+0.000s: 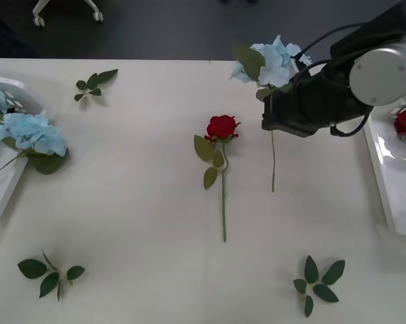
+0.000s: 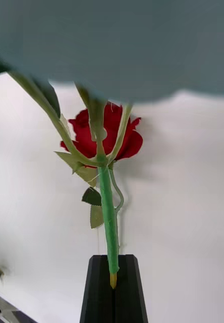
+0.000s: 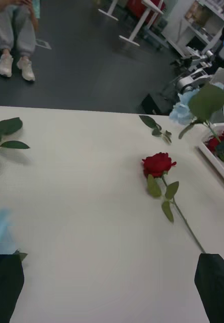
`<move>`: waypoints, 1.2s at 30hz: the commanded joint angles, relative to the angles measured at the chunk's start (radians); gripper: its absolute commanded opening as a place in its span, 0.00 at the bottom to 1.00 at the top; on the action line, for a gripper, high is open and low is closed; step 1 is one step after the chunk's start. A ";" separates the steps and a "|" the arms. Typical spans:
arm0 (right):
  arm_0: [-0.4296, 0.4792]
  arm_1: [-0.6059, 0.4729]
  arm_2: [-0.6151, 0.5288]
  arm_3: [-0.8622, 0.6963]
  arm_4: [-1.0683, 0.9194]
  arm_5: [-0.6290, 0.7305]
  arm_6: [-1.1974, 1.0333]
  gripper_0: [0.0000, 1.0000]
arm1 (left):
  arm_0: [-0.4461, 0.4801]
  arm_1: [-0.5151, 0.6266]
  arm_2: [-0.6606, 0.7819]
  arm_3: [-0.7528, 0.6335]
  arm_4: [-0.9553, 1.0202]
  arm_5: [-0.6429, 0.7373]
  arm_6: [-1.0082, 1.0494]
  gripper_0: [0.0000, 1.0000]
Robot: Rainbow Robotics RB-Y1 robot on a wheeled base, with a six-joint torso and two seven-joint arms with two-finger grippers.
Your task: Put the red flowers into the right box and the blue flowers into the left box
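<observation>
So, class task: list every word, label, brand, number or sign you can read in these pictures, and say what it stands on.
None: no readable text anywhere.
The right box, the left box, the table and the right gripper holding a blue flower by its stem bear no lettering.
The left gripper is also plain.

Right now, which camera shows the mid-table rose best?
Front view: the red rose shows whole, bloom to stem end. Left wrist view shows it obliquely; right wrist view has a held stem crossing it.
</observation>
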State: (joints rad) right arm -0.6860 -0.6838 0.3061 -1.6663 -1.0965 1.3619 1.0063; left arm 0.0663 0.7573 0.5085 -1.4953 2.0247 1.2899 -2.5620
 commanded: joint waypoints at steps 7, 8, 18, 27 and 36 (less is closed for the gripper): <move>-0.032 -0.074 -0.107 -0.026 -0.157 0.003 0.506 0.00 | -0.057 -0.059 0.018 -0.030 -0.008 0.169 -0.143 1.00; -0.029 -0.077 -0.114 -0.020 -0.178 -0.012 0.577 0.00 | -0.068 -0.073 0.022 -0.030 -0.020 0.192 -0.143 1.00; 0.025 -0.091 -0.124 0.079 -0.507 -0.219 1.072 0.00 | -0.174 -0.167 0.031 -0.053 -0.107 0.336 -0.143 1.00; 0.040 -0.069 -0.102 0.088 -0.950 -0.205 1.361 0.00 | -0.223 -0.302 -0.005 -0.148 -0.202 0.351 -0.143 1.00; 0.023 -0.003 -0.045 0.002 -0.938 -0.326 1.345 0.00 | -0.269 -0.417 -0.062 -0.189 -0.291 0.351 -0.143 1.00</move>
State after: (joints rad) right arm -0.6293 -0.6943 0.2249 -1.6021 -2.0494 1.0784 2.3473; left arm -0.1726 0.3587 0.4567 -1.6510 1.7483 1.6373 -2.6716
